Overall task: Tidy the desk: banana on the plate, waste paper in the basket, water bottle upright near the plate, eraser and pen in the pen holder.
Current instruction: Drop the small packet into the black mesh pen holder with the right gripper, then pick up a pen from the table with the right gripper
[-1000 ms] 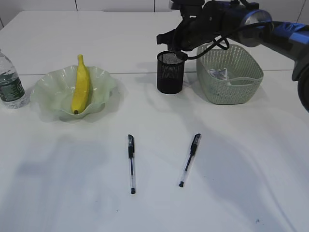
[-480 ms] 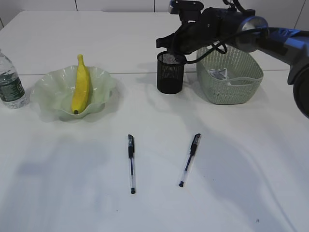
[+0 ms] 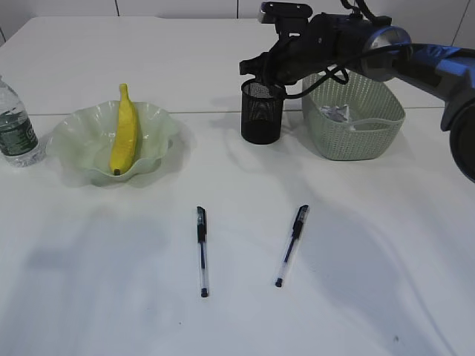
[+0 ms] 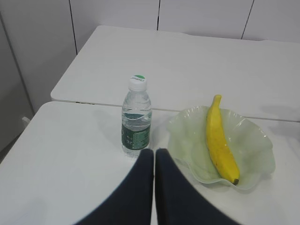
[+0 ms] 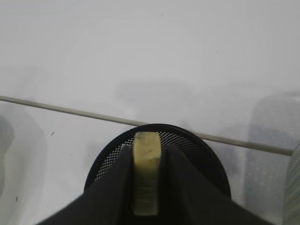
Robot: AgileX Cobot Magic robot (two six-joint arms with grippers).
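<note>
In the right wrist view the pale yellow eraser (image 5: 146, 178) stands between my right gripper's (image 5: 146, 147) fingers, right over the mouth of the black mesh pen holder (image 5: 211, 159). It leans on the left finger, with a dark gap to the right one, so the jaws are open. In the exterior view that gripper (image 3: 260, 74) hovers above the pen holder (image 3: 260, 111). Two pens (image 3: 201, 251) (image 3: 292, 245) lie on the desk (image 3: 386, 252). The banana (image 3: 124, 133) lies in the plate (image 3: 74, 141), with the water bottle (image 3: 15, 130) upright beside it. Crumpled waste paper (image 3: 338, 113) sits in the basket (image 3: 353, 119). My left gripper (image 4: 153, 152) is shut and empty.
The basket stands just right of the pen holder, under my right arm. A seam between two tabletops (image 3: 200, 113) runs behind the plate and holder. In the left wrist view the bottle (image 4: 136, 119) and the plate (image 4: 187, 136) with the banana (image 4: 220, 140) lie just ahead of the shut fingers.
My right gripper has stayed in place over the pen holder, and its jaws have parted a little around the eraser. Nothing else has moved.
</note>
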